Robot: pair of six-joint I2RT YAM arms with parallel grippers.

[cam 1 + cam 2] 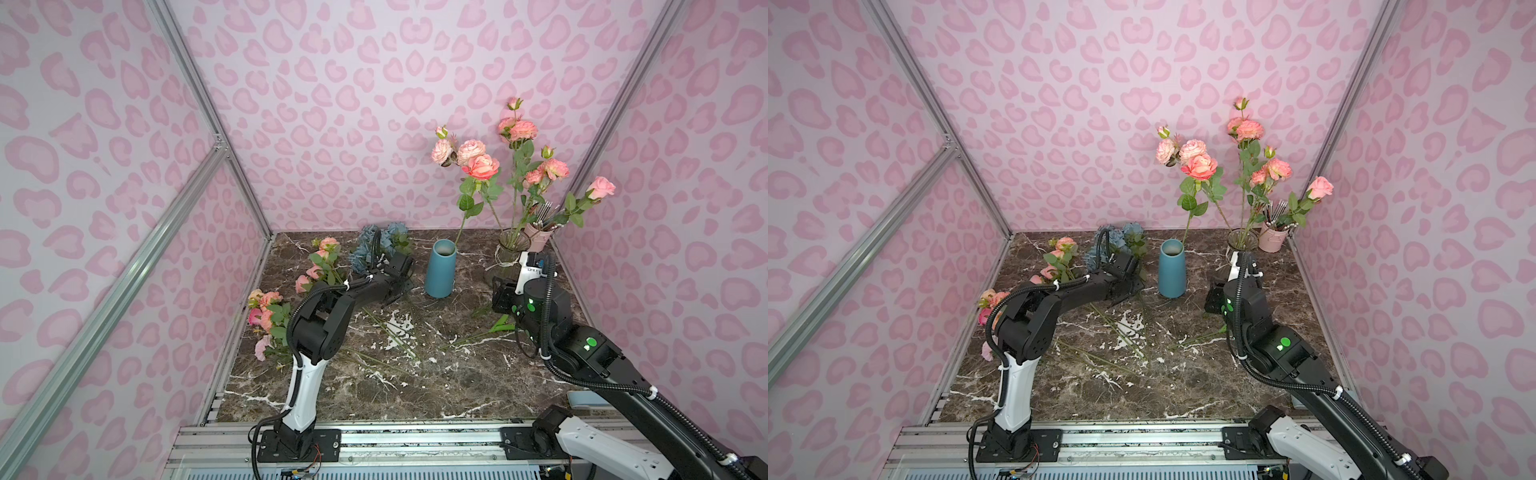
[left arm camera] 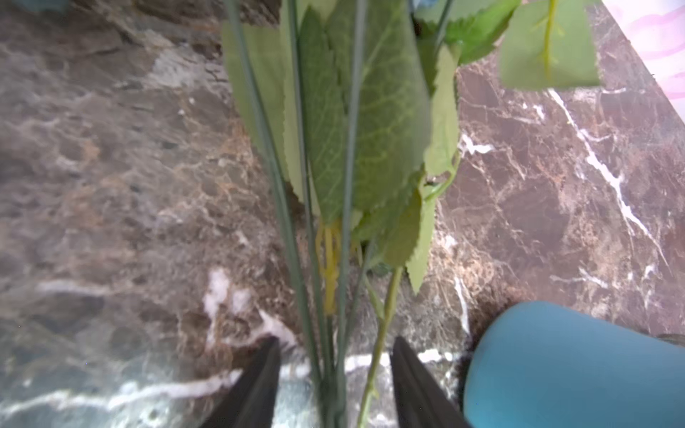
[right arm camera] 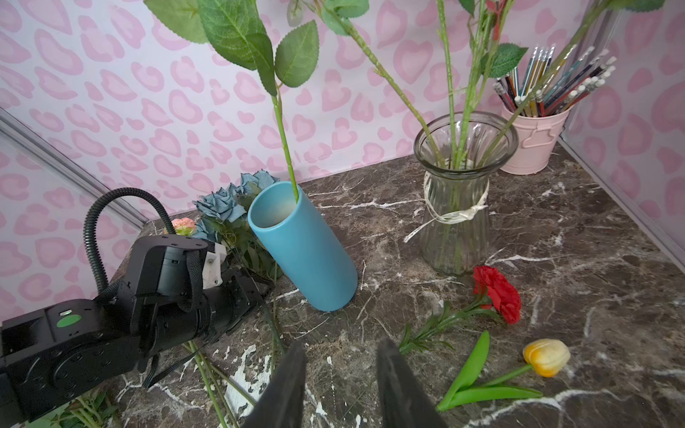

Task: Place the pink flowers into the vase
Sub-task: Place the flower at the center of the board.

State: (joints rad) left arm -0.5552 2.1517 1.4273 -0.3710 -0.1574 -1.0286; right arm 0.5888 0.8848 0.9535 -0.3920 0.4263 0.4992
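Several pink flowers (image 1: pixel 521 131) stand in a clear glass vase (image 3: pixel 456 207) at the back right. One pink rose (image 1: pixel 480 166) leans out of the blue vase (image 1: pixel 440 270) in the middle. More pink flowers (image 1: pixel 266 307) lie along the table's left edge, their stems running toward the centre. My left gripper (image 2: pixel 335 341) is low beside the blue vase (image 2: pixel 556 363), open. Several thin green leafy stems (image 2: pixel 344 259) pass between its fingers without touching them, and their blooms are out of that view. My right gripper (image 3: pixel 340 344) hovers open over bare marble, empty.
A dusty-blue hydrangea bunch (image 1: pixel 374 245) lies at the back, behind my left gripper. A red bloom (image 3: pixel 496 292) and a yellow tulip (image 3: pixel 546 357) lie near my right gripper. A pink bucket of pencils (image 3: pixel 533 144) fills the back right corner. Walls close three sides.
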